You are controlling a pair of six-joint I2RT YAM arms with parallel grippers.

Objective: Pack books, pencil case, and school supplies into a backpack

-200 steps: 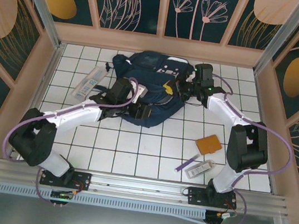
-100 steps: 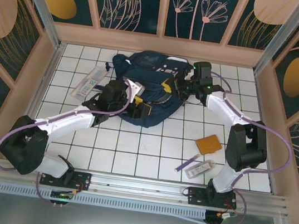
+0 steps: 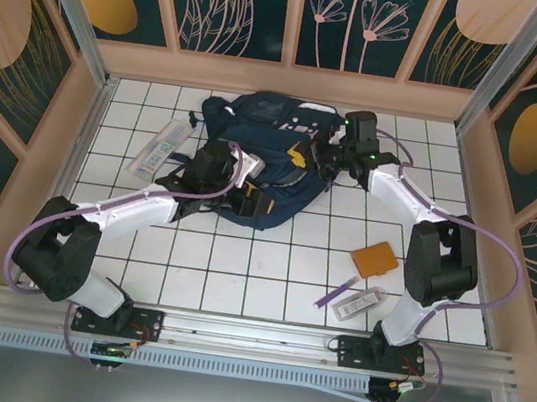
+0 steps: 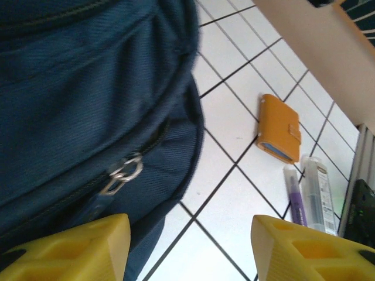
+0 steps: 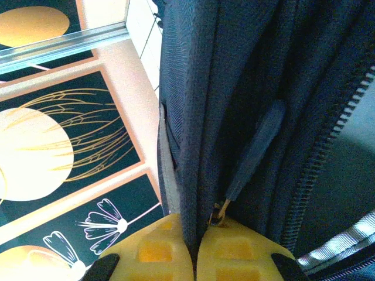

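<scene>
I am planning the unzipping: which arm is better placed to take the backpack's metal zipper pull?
Left, I judge. The left jaws stand open and empty just before the metal zipper pull on the backpack. The right jaws are shut on a fold of the backpack.

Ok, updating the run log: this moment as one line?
left fingers: open, near backpack zipper pull | right fingers: shut on backpack | unpacked: orange book, purple pen, clear pack

Open run of white tiled table [image 3: 227, 276] along the near edge and near-left corner, but the big navy-blue fabric backpack [image 3: 269, 166] blocks the far middle, an oblong clear-plastic pack [image 3: 161, 148] lies far-left, and a small flat orange book [image 3: 374, 259], slim purple pen [image 3: 337, 292] and second clear-plastic pack [image 3: 359, 303] crowd the near-right corner.
</scene>
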